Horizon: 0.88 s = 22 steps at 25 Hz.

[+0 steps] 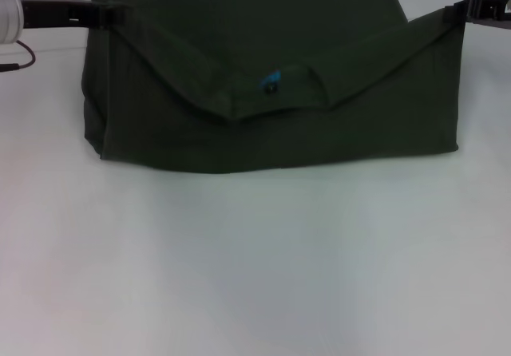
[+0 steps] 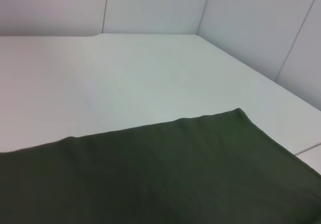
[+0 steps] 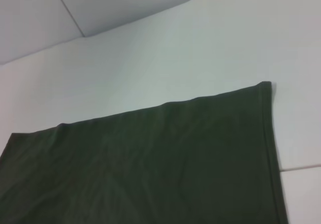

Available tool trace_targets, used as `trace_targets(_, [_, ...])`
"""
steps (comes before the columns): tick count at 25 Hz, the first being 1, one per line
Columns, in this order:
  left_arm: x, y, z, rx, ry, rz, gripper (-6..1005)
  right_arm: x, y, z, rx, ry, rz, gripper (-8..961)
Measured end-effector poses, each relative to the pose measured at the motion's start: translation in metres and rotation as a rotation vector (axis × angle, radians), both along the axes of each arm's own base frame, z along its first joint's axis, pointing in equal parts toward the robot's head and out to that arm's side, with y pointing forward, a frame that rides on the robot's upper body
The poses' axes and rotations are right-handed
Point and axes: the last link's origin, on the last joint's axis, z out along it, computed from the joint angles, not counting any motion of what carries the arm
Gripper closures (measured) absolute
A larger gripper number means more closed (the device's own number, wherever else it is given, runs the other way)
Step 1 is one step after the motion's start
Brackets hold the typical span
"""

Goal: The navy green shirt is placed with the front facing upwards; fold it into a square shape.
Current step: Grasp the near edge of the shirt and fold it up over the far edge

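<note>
Your shirt (image 1: pixel 271 124) sits on the far half of the bench (image 1: pixel 255 276), near part doubled back, collar showing. Each top corner looks pinched by a gripper, left (image 1: pixel 108 14) and right (image 1: pixel 461 9). Risk: pull unevenly and one corner slips, skewing the fold. Can't see the far hem.

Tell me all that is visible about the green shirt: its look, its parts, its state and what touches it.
The navy green shirt is dark olive, of soft matte cloth like cotton. It lies on the white table, partly folded: the collar end is turned toward the robot, showing the neck opening with a blue mark inside. The left gripper and the right gripper are at its two raised far corners, and the cloth slopes down from them. No print is visible.
</note>
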Motion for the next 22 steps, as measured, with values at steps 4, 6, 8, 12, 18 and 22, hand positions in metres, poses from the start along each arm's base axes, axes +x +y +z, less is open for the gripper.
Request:
trace_targets(4, [0.003, 0.002, -0.001, 0.015, 0.005, -0.008, 984, -0.002, 0.003, 0.001, 0.015, -0.011, 0.004, 907])
trace_targets(6, [0.004, 0.003, -0.001, 0.019, 0.007, -0.011, 984, -0.002, 0.004, 0.001, 0.021, -0.014, 0.005, 907])
trace_targets(8, [0.004, 0.004, -0.001, 0.026, 0.01, -0.01, 984, -0.003, 0.005, 0.001, 0.023, -0.021, 0.006, 906])
trace_targets(12, [0.003, 0.003, -0.011, 0.04, 0.019, 0.001, 983, -0.004, 0.007, -0.005, 0.025, -0.036, 0.006, 898])
trace_targets(18, [-0.003, 0.0, -0.025, 0.07, 0.046, 0.027, 972, -0.006, 0.009, -0.019, 0.018, -0.06, 0.006, 875])
trace_targets(22, [-0.009, -0.003, -0.031, 0.135, 0.073, 0.043, 929, -0.008, 0.009, -0.026, 0.011, -0.078, 0.011, 834])
